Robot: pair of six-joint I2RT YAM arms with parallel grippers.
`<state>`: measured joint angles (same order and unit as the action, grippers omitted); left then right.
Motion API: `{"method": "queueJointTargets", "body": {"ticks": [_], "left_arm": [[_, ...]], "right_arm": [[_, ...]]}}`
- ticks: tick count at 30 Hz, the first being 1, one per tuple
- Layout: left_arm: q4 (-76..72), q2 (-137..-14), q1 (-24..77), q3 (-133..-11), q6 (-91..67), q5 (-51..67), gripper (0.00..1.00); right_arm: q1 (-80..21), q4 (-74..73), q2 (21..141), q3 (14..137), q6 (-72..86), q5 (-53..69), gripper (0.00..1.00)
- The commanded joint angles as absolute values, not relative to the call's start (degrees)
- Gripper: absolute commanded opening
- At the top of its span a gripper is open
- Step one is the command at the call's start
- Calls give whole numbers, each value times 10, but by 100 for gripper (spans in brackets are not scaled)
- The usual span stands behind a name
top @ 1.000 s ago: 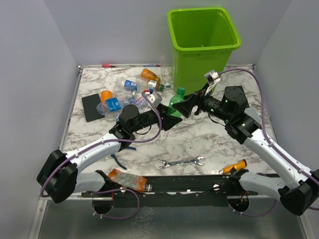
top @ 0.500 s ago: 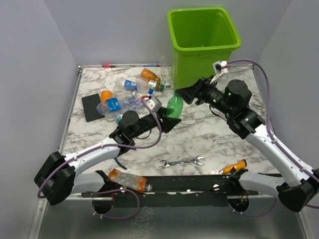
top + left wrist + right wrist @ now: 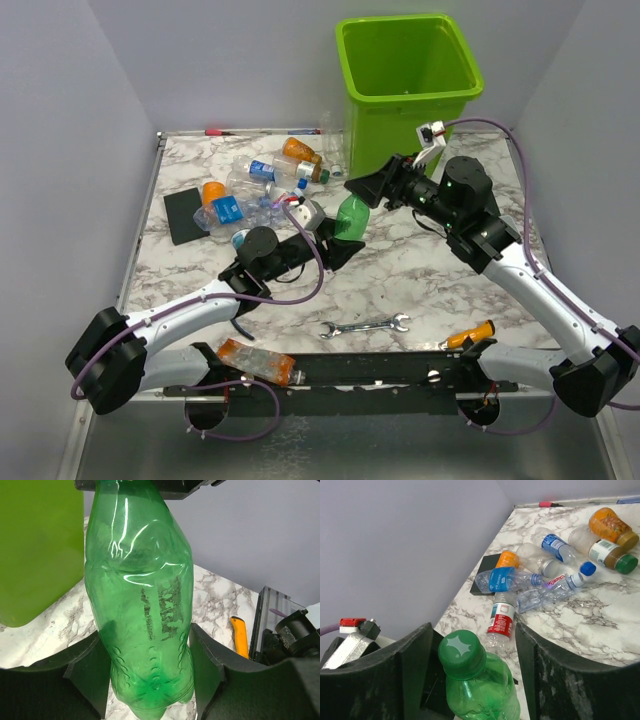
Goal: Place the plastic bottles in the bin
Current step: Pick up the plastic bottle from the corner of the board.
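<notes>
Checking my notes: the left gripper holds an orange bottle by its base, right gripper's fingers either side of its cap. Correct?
No: the bottle is green, not orange; the left wrist view shows it. The rest holds: left gripper on its base, right gripper astride its cap.

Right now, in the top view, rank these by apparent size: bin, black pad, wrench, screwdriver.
1. bin, by far the largest
2. black pad, more area than the wrench, though shorter
3. wrench
4. screwdriver, though only its orange handle shows clearly
</notes>
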<state>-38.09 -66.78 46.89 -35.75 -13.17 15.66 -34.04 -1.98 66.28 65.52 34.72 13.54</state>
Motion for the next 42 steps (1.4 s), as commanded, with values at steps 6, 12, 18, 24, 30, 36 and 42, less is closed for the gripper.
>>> {"method": "queueJointTargets", "body": {"ticks": [6, 12, 18, 24, 30, 36, 42], "left_arm": [[-399, -661, 470, -353, -129, 135, 8], [-398, -662, 471, -353, -132, 124, 13], [-392, -640, 470, -347, -134, 48, 96], [-394, -569, 458, -319, -89, -139, 99], [-393, -529, 423, -302, -56, -342, 99], [-379, -528, 414, -301, -61, -425, 99], [-373, -530, 411, -300, -62, -447, 99]], "right_arm": [[-341, -52, 667, 646, 324, 157, 60], [-341, -62, 671, 647, 318, 156, 16], [-341, -92, 665, 686, 294, 143, 0], [-341, -185, 670, 842, 205, 54, 0], [-341, -153, 707, 990, 127, -120, 0], [-311, -43, 799, 1065, 87, -289, 0], [-236, 153, 891, 1054, 75, -368, 0]]}}
